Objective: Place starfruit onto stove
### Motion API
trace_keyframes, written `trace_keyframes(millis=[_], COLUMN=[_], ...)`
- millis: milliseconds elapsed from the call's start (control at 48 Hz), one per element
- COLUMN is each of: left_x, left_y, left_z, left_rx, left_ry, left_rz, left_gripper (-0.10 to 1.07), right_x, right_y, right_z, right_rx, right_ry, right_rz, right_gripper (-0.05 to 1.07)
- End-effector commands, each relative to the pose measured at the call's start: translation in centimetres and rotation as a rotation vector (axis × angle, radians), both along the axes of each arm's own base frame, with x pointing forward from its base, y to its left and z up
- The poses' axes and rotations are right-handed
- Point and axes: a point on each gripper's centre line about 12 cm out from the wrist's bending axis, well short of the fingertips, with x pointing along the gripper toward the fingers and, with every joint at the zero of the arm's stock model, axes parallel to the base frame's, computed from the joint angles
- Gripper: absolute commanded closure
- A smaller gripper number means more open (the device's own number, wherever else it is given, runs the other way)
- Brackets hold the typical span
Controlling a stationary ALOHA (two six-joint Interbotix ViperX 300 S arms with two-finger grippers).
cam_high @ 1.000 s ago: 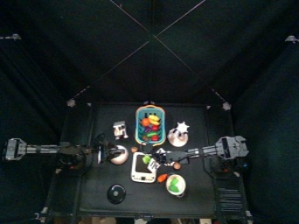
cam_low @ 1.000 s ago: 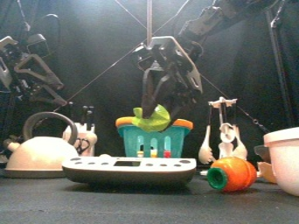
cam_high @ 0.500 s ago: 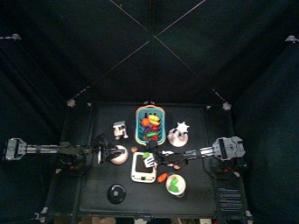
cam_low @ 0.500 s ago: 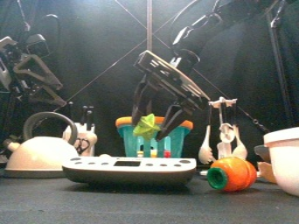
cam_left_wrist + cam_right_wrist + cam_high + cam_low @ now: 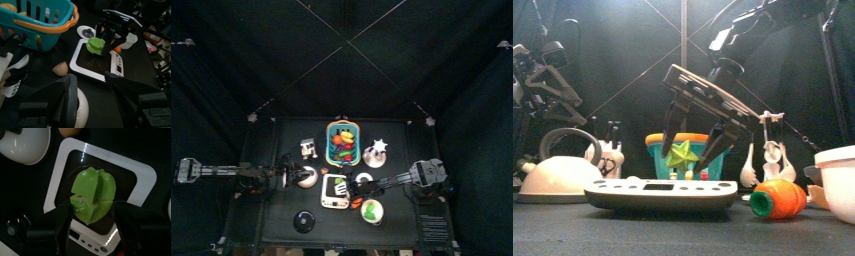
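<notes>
The green starfruit (image 5: 93, 194) hangs just above the stove (image 5: 146, 183), a flat white slab with a dark top. My right gripper (image 5: 93, 208) is shut on the starfruit, one jaw on each side. The front view shows the starfruit (image 5: 683, 155) a little above the stove (image 5: 663, 193), with the right gripper (image 5: 684, 162) tilted down from the right. From above, the right gripper (image 5: 345, 184) is over the stove (image 5: 334, 191). My left gripper (image 5: 89, 77) stands open over the white kettle (image 5: 81, 107), at the table's left (image 5: 286, 178).
A teal basket (image 5: 688, 156) of toy food stands behind the stove. Left of the stove is the white kettle (image 5: 560, 176); to its right are an orange toy (image 5: 776, 200), a white bowl (image 5: 838, 183) and a utensil rack (image 5: 767, 150). The bowl, with a green item (image 5: 372, 211) in it, stands front right.
My right gripper has come down and tilted, lowering the starfruit closer to the stove. The left arm has not moved.
</notes>
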Motion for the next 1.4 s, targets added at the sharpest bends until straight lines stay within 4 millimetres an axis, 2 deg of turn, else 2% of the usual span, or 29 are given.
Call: trace_keyframes(millis=[0, 271, 667, 979, 1208, 1375], left_x=[0.3, 0.2, 0.2, 0.2, 0.2, 0.2], left_y=[0.0, 0.0, 0.0, 0.0, 0.0, 0.0], left_z=[0.4, 0.4, 0.4, 0.4, 0.4, 0.4], left_rx=[0.004, 0.004, 0.007, 0.008, 0.008, 0.008], left_ry=[-0.013, -0.013, -0.012, -0.013, -0.013, -0.012], left_rz=[-0.005, -0.006, -0.006, -0.007, -0.007, -0.007], left_gripper=[0.06, 0.06, 0.06, 0.06, 0.06, 0.06], right_x=[0.8, 1.1, 1.2, 1.1, 1.5, 1.4], right_y=[0.2, 0.4, 0.8, 0.8, 1.2, 1.6], right_z=[1.4, 0.9, 0.9, 1.6, 3.9, 4.1], right_rx=[0.017, 0.014, 0.013, -0.003, -0.009, -0.015], right_ry=[-0.043, -0.033, -0.032, -0.021, -0.073, -0.076], right_rz=[-0.003, 0.005, 0.006, -0.006, 0.013, 0.026], right_gripper=[0.33, 0.31, 0.05, 0.05, 0.05, 0.05])
